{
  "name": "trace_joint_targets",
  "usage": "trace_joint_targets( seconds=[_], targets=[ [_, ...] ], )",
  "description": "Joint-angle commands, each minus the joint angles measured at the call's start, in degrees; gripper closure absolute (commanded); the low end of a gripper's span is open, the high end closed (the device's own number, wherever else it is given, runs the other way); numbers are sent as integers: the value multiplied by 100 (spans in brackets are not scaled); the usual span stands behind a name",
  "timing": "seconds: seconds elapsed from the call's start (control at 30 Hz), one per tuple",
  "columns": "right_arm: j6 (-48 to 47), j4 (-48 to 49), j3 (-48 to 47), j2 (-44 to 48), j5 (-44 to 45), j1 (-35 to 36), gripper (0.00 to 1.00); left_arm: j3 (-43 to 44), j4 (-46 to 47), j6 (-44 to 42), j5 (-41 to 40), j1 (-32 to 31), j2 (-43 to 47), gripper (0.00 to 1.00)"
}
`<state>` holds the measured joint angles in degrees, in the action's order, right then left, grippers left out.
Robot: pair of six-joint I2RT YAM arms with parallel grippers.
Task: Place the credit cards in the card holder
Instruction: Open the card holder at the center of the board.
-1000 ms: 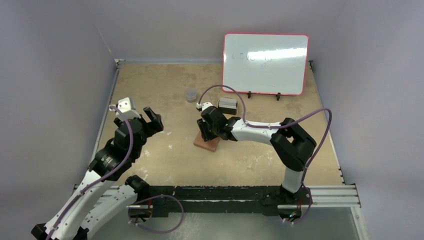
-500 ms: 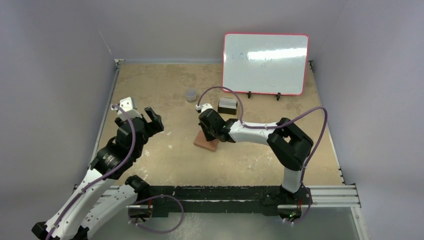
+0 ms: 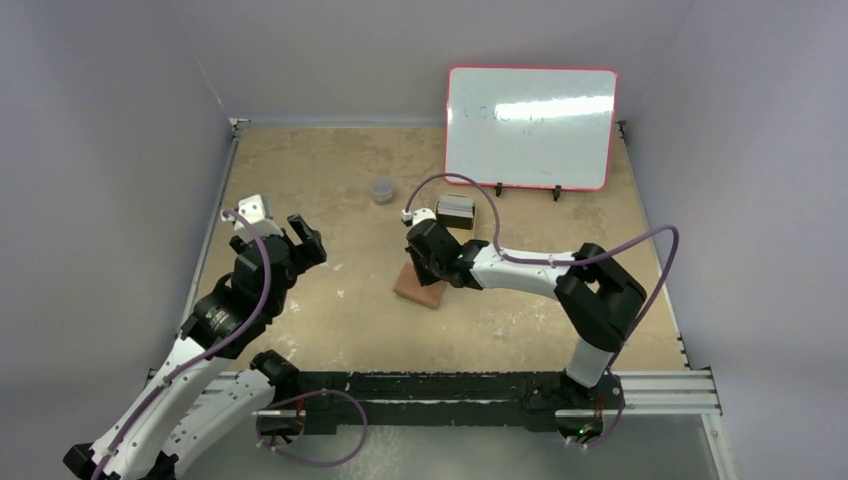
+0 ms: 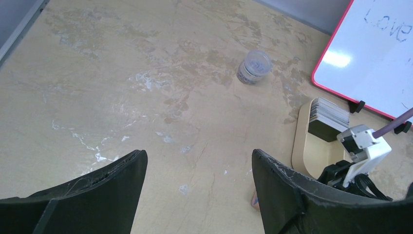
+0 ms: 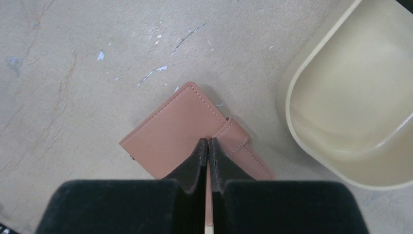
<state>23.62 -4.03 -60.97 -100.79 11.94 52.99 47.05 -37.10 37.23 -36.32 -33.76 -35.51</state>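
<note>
The card holder [image 5: 170, 131] is a reddish-brown wallet lying closed and flat on the table, its strap to the right; it also shows in the top view [image 3: 420, 290]. My right gripper [image 5: 208, 142] is shut, its tips right over the wallet's strap side, and I see nothing between the fingers; it also shows in the top view [image 3: 432, 262]. The credit cards [image 4: 329, 111] stand as a stack in the far end of a tan tin [image 4: 311, 156]; they also show in the top view [image 3: 455, 207]. My left gripper [image 4: 199, 165] is open and empty above bare table at the left [image 3: 305, 238].
The tan tin [image 5: 350, 97] lies behind and slightly right of the wallet. A red-framed whiteboard [image 3: 530, 127] stands at the back right. A small clear jar [image 3: 382, 189] sits behind the wallet to the left. Walls close the left and back sides.
My right gripper has shifted a little to the right over the wallet, and the wallet has slid slightly right with it. The left arm has barely moved.
</note>
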Motion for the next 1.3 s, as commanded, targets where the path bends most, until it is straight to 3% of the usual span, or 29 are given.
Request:
trace_joint_targets(
  seconds=[0.0, 0.13, 0.27, 0.5, 0.83, 1.03, 1.27],
  targets=[
    [-118, -60, 70, 437, -135, 26, 93, 42, 101, 82, -115, 37, 24, 22],
    [-754, -82, 76, 408, -271, 26, 74, 18, 117, 91, -112, 36, 100, 22],
    [-1302, 105, 74, 341, -324, 23, 64, 13, 123, 86, -121, 36, 132, 22],
    [-1639, -4, 50, 95, -223, 21, 61, 21, 109, 91, -143, 38, 132, 23],
    [-1824, 193, 171, -236, -885, 28, 61, 23, 88, 91, -191, 36, 167, 23],
    [-1815, 151, 221, -355, -905, 30, 68, 25, 79, 100, -209, 36, 180, 23],
    [-1433, -94, 18, -536, -574, 36, 98, 20, 66, 116, -227, 31, 184, 23]
  ],
)
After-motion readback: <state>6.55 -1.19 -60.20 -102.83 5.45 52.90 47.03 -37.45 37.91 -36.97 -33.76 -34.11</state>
